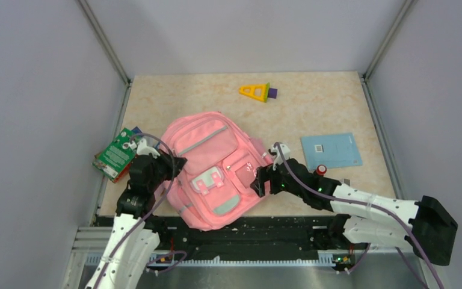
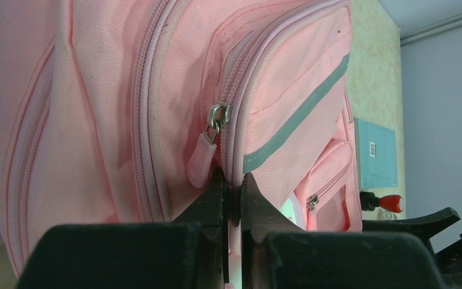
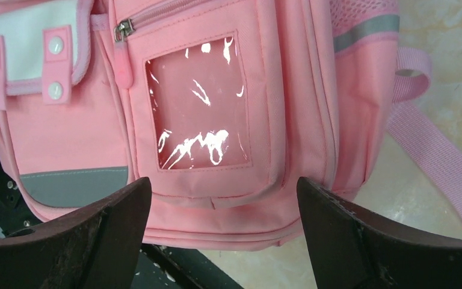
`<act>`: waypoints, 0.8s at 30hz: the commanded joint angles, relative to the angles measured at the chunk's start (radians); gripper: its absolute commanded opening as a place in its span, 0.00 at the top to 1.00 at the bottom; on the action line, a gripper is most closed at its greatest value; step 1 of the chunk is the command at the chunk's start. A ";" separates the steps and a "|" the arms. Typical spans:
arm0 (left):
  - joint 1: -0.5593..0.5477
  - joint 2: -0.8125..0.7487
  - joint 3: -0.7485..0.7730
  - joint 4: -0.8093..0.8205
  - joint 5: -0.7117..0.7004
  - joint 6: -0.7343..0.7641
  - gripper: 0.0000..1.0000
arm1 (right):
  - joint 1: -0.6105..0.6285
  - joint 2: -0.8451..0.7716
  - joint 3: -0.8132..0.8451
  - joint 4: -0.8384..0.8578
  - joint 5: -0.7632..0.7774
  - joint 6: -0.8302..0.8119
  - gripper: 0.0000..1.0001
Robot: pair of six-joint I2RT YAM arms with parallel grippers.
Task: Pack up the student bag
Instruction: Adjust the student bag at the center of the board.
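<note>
The pink student bag (image 1: pixel 207 158) lies face up at the near middle of the table, its lower edge reaching over the front edge. My left gripper (image 1: pixel 177 164) is at the bag's left side. In the left wrist view this gripper (image 2: pixel 233 180) is shut on a fold of the student bag (image 2: pixel 96 108) at a zipper seam, just beside the pink zipper pull (image 2: pixel 202 161). My right gripper (image 1: pixel 258 180) stands open at the bag's right lower corner. In the right wrist view its jaws (image 3: pixel 224 180) straddle the bag's bottom edge below the square window patch (image 3: pixel 198 105), holding nothing.
A yellow triangle ruler with a purple block (image 1: pixel 257 91) lies at the back. A blue notebook (image 1: pixel 331 150) lies right of the bag, a red-capped item (image 1: pixel 321 170) just in front of it. A green book (image 1: pixel 117 153) sits at the table's left edge. A loose bag strap (image 3: pixel 439 156) trails right.
</note>
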 commanded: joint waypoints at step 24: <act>-0.004 0.000 -0.036 0.190 0.036 0.047 1.00 | -0.053 0.272 0.112 0.147 0.361 -0.064 1.00</act>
